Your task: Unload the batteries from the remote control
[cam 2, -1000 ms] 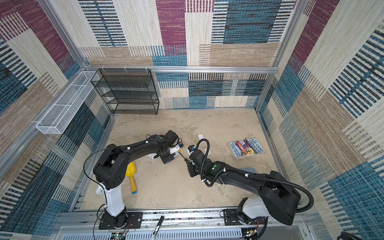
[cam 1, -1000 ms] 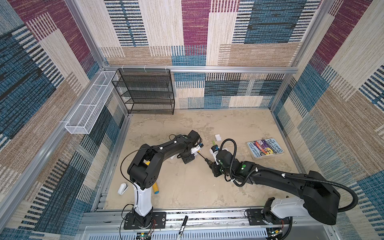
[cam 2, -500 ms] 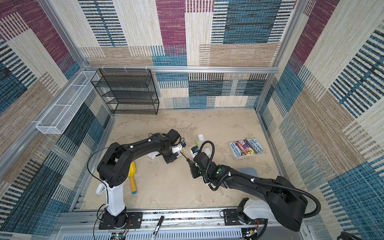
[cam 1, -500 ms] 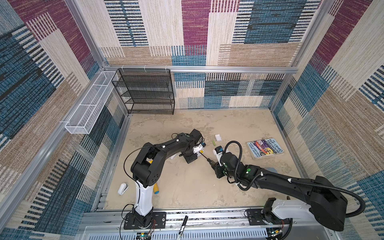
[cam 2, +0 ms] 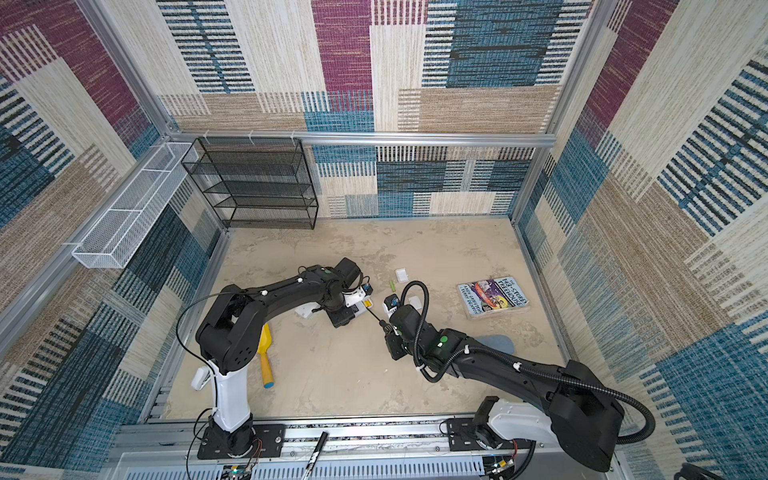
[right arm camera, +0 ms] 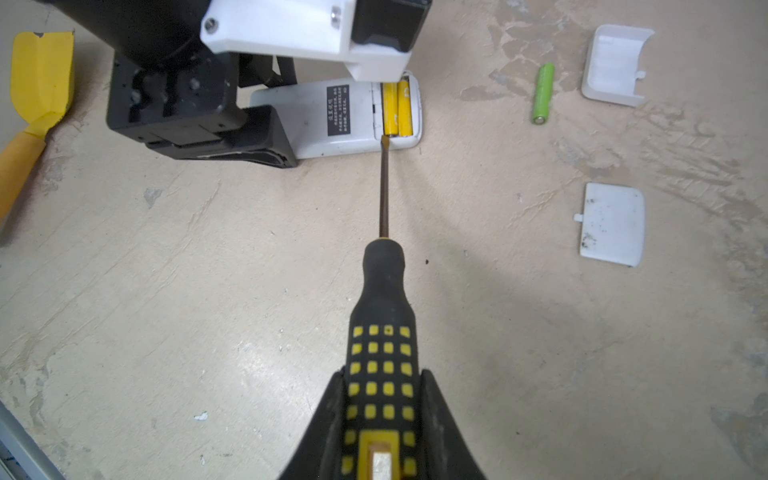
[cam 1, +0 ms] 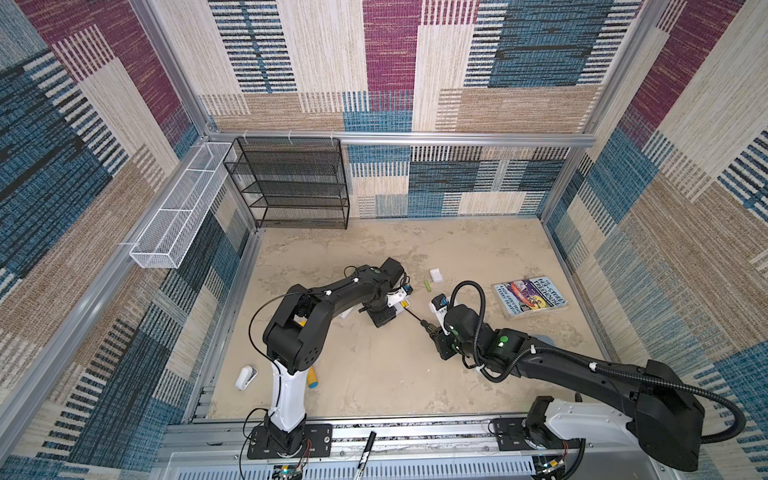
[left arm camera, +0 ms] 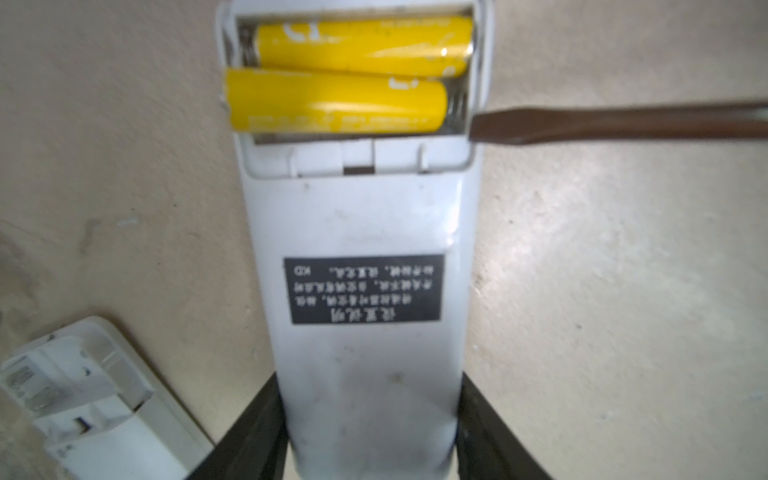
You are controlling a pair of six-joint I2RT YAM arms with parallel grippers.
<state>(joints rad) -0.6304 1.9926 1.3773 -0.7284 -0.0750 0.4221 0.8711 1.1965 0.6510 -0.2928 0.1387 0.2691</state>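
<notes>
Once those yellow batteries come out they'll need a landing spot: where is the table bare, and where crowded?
Barest: the back stretch between the black rack and the book, and the front strip between the yellow scoop and the right arm. Crowded: the middle, where the remote, screwdriver, green battery and two white covers cluster.

The right gripper [right arm camera: 380, 399] grips the black-and-yellow handle of a screwdriver [right arm camera: 382, 299], with a finger on either side. The blade tip meets the rim of the open battery bay of a white remote control [right arm camera: 316, 120], at the end of one of two yellow batteries [right arm camera: 397, 109] lying side by side. The left gripper [right arm camera: 276, 108] clamps the remote's other end. A green battery [right arm camera: 543, 92] and two white covers [right arm camera: 617, 64] lie apart on the beige tabletop [right arm camera: 208, 270]. A yellow scoop [right arm camera: 39, 75] shows at the frame's edge.
</notes>
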